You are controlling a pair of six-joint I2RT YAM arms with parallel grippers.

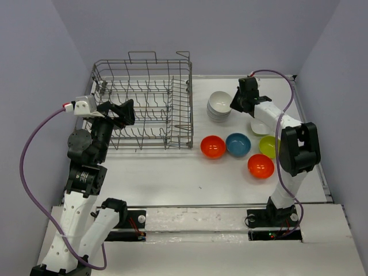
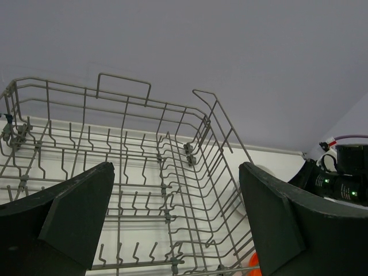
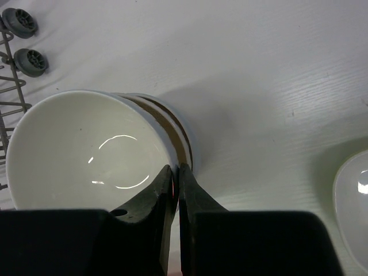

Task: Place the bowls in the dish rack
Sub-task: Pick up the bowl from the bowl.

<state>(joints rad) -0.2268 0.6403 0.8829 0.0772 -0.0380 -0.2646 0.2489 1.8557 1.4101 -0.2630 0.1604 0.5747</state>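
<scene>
A stack of white bowls (image 1: pixel 219 106) stands to the right of the grey wire dish rack (image 1: pixel 172 141). My right gripper (image 1: pixel 234 105) is shut on the rim of the top white bowl (image 3: pixel 75 149), with one finger inside and one outside (image 3: pixel 175 169). That bowl sits slightly tilted in the stack. Two orange bowls (image 1: pixel 213 146) (image 1: pixel 260 165), a blue bowl (image 1: pixel 238 144), a yellow-green bowl (image 1: pixel 268 146) and a lone white bowl (image 1: pixel 259 126) lie on the table. My left gripper (image 1: pixel 127 112) hangs open at the rack's left side, with nothing between its fingers (image 2: pixel 175 213). No bowl shows in the rack (image 2: pixel 172 172).
The rack's small wheels (image 3: pixel 23 23) lie close to the left of the bowl stack. The lone white bowl (image 3: pixel 353 201) sits to the right of my right gripper. The right arm (image 2: pixel 339 178) shows beyond the rack's right wall. Purple walls enclose the table.
</scene>
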